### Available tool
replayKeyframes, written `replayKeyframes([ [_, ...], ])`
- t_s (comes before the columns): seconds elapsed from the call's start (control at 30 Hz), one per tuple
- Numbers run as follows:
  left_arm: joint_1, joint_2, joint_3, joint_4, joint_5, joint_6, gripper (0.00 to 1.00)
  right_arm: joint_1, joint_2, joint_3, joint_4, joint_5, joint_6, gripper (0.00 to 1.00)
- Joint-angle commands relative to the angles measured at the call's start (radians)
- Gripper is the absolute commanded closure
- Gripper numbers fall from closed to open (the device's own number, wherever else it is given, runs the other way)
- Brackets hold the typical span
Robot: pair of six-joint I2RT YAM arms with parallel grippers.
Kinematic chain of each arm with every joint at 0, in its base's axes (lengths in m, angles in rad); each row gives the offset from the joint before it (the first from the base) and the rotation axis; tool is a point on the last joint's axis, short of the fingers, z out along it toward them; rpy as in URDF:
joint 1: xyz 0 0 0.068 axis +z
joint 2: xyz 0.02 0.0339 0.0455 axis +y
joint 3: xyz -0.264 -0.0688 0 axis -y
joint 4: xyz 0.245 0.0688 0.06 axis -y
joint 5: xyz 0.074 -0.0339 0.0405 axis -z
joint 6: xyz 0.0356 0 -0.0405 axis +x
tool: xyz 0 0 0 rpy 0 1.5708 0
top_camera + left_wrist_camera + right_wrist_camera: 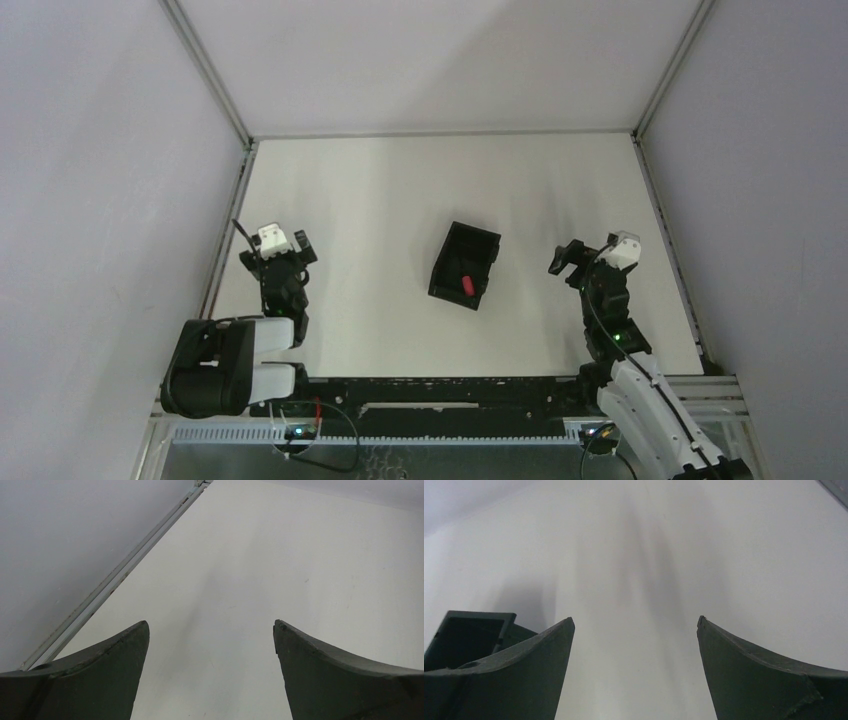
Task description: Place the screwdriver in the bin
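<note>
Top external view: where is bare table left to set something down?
Widest: the table strip between the bin, holding the screwdriver, and back wall. Also bare between the left end effector and bin. Tighter between bin and right end effector.

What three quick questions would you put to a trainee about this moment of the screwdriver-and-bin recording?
1. True or false: the screwdriver lies inside the bin.
2. Pick one. The right pincer is: A) shut on the red handle; B) open with nothing between its fingers; C) clamped on a bin wall.
3. Fill the gap: in the right wrist view, the bin shows at the lower ____ side of the picture.
Key: 1 true; 2 B; 3 left.
</note>
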Motion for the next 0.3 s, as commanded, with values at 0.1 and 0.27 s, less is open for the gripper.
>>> replayKeyframes([
  [0.1, 0.006, -0.006, 0.052, 0.014, 0.018, -0.004, 0.02, -0.006, -0.054, -0.011, 0.112, -0.014, -0.001, 0.0],
  [0.27, 0.007, -0.006, 0.054, 0.011, 0.022, -0.004, 0.02, -0.006, -0.05, -0.011, 0.117, -0.023, 0.001, 0.0],
])
